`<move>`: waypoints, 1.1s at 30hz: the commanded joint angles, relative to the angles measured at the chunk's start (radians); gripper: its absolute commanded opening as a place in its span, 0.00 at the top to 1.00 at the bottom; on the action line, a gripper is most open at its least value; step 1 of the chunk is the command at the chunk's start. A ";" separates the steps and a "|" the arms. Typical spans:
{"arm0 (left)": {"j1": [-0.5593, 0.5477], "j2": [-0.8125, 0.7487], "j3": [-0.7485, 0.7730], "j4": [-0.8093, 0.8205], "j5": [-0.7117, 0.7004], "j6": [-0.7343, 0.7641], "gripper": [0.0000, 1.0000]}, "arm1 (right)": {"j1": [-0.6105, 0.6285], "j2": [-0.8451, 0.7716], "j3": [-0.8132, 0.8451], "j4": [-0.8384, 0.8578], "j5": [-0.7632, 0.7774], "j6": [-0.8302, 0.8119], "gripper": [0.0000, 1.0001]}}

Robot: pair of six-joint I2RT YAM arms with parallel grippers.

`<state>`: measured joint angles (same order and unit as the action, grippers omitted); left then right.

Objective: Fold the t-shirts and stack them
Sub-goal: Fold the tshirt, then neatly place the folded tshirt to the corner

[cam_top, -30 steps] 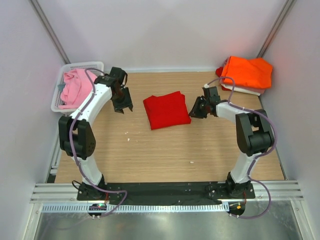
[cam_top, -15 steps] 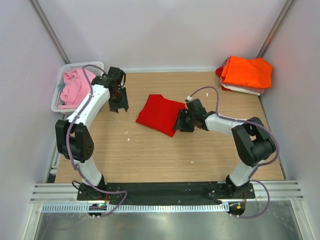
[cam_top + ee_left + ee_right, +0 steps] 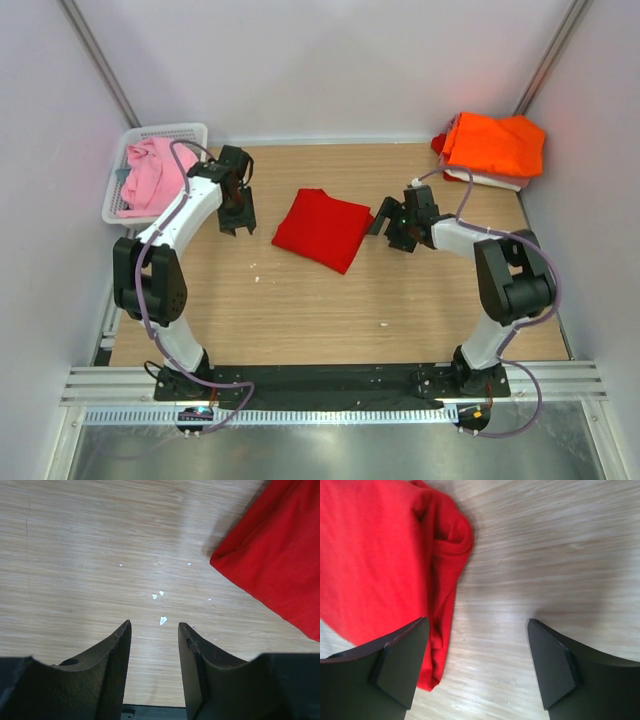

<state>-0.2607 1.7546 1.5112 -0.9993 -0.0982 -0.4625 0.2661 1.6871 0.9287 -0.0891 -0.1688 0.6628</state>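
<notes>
The red t-shirt [image 3: 322,230] lies folded into a skewed square at the middle of the bench [image 3: 300,310], one rolled edge at the right pincer [image 3: 388,225], whose jaws stand wide apart with that edge reaching in between them. In the wrist view this pincer [image 3: 477,625] hovers over bare wood and the edge of the red cloth [image 3: 375,555]. The left pincer [image 3: 237,218] hangs near the shirt's left side, jaws partly apart and empty. The fold looks done, so stacking seems in hand. The next move calls for a grip through all layers at one edge, so the bundle does not fall open on its way to the pile. Count: one red shirt; one orange shirt [image 3: 495,143] on several others in the far right corner; one pink shirt [image 3: 150,175] in one basket [image 3: 165,130]; two pincers.
</notes>
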 commanded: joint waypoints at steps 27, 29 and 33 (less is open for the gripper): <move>-0.003 -0.164 -0.065 -0.016 -0.011 -0.008 0.59 | 0.042 0.342 0.189 0.440 -0.273 0.267 0.98; -0.003 -0.223 -0.127 -0.016 -0.009 -0.008 0.59 | 0.029 0.335 0.231 0.436 -0.301 0.274 0.99; -0.003 -0.387 -0.218 -0.061 -0.015 -0.019 0.58 | 0.012 0.296 0.315 0.350 -0.313 0.253 0.99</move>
<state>-0.2615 1.4876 1.3293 -1.0122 -0.1055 -0.4683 0.2932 2.0335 1.1469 0.2577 -0.4438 0.9226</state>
